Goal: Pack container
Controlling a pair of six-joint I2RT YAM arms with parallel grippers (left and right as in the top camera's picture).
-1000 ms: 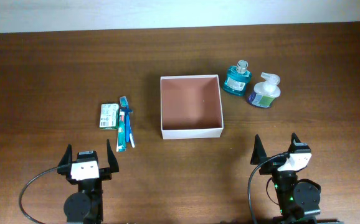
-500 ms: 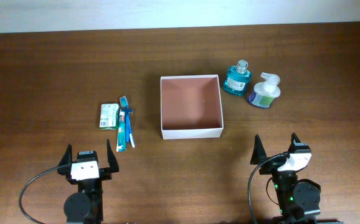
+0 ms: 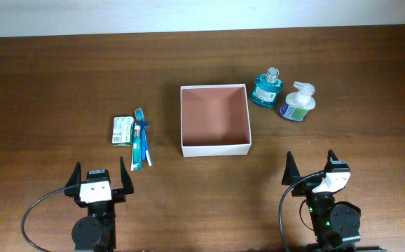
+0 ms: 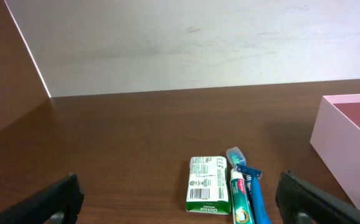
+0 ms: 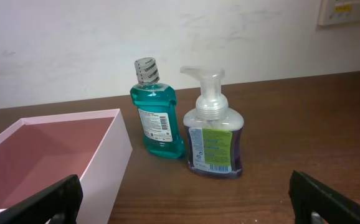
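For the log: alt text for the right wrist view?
A teal bottle and a pump bottle stand side by side on a table, right of the empty container; the open right gripper frames the bottom corners.

A narrow strip of bare tabletop (image 3: 202, 185) separates the left gripper (image 3: 99, 168) and right gripper (image 3: 310, 159) from everything. The container (image 3: 216, 148) sits open-topped in the middle, with a mouthwash bottle (image 3: 266, 89) and pump bottle (image 3: 297, 102) crowding its right wall. The green-and-white packet (image 3: 122, 130), toothpaste (image 3: 136, 150) and toothbrush (image 3: 146, 150) lie bunched to its left

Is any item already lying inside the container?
No, the overhead view shows the container bare inside, while the teal bottle and the pump bottle stand outside it.
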